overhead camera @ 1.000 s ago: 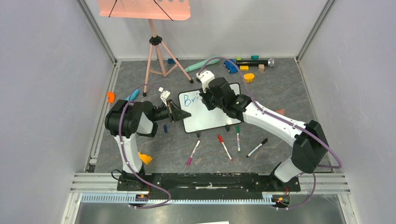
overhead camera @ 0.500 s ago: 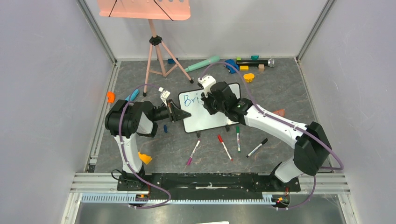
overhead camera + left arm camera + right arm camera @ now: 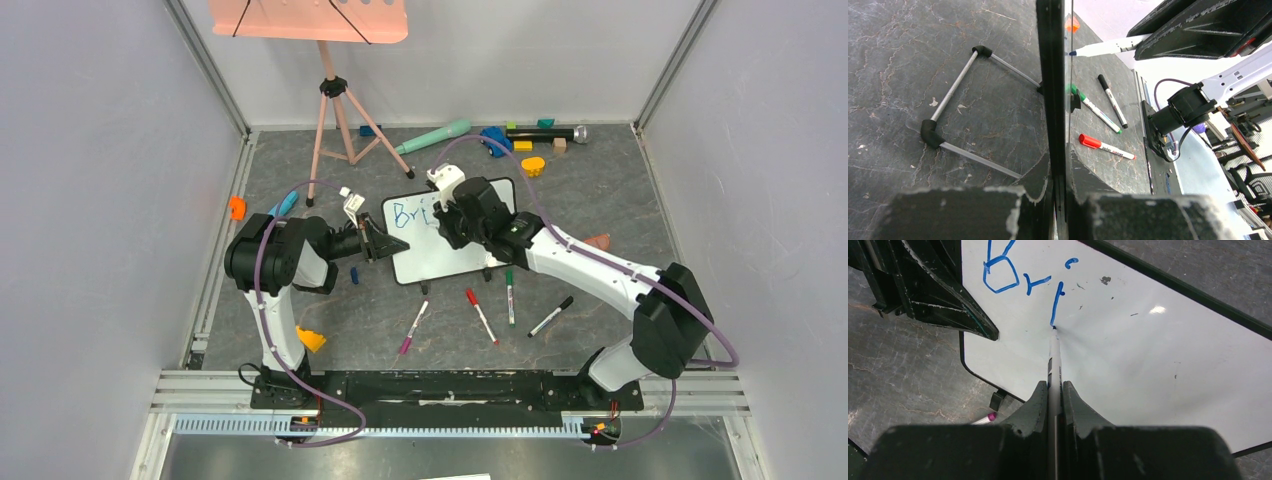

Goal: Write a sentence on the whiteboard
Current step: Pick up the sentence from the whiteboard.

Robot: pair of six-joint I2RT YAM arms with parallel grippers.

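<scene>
Whiteboard (image 3: 440, 258) sits propped at a slant near the middle of the table (image 3: 600, 180), with its two black feet toward the near edge. The sentence (image 3: 1020, 275) reads only "Bri" in blue, at the board's upper left corner.

From above, the right gripper (image 3: 447, 215) covers the upper middle of the board, so the end of the writing is hidden there. The right wrist view shows the letters plainly but cuts off the board's right end. The left wrist camera sees the board edge-on, as a black strip, and none of its face can be read.

The left gripper (image 3: 1060, 197) is closed on the board's left edge, with the frame pinched between its fingers. The right gripper's jaws are clamped tight on a blue-tipped marker (image 3: 1054, 365). The marker's tip touches the board at the lower end of the "i" stroke.

Four loose markers lie between the board and the table's near edge: purple marker (image 3: 413, 328), red marker (image 3: 481, 315), green marker (image 3: 509, 297) and black marker (image 3: 551, 316). The pink music stand (image 3: 310, 20) stands by the far edge, and its tray is cut off at the top.
</scene>
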